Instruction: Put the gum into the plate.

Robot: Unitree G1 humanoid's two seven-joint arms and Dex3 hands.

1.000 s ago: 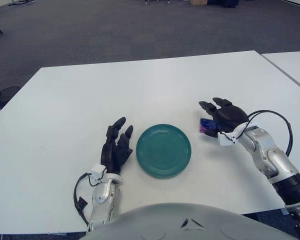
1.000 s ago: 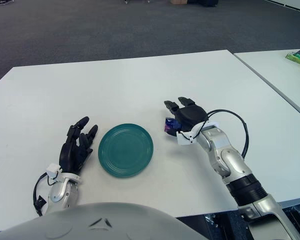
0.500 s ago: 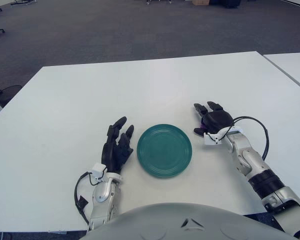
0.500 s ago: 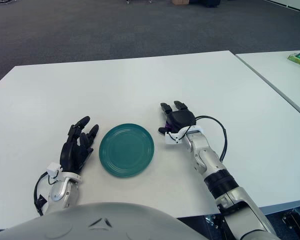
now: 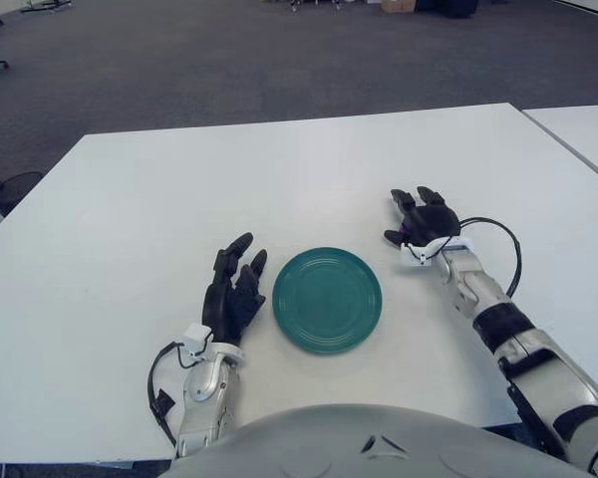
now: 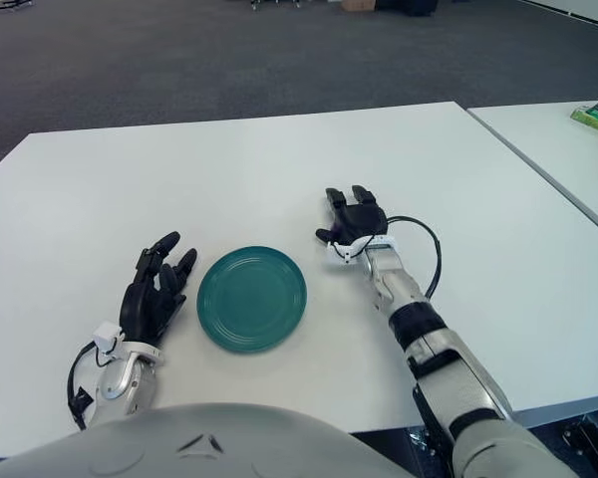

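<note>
Hands either side of a green plate on the white table (image 5: 130, 199)

Left hand (image 5: 231, 289) shows just left of the plate (image 5: 327, 300), fingers loosely extended, holding nothing. Right of the plate, the right hand (image 5: 423, 215) covers the gum (image 5: 406, 232) — only a purple sliver shows under the palm — on the table beside the rim; whether it grasps the pack cannot be told.

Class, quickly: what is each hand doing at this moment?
Left hand: open, holding nothing, left of the plate.
Right hand: over the gum, right of the plate; grasp cannot be told.
</note>
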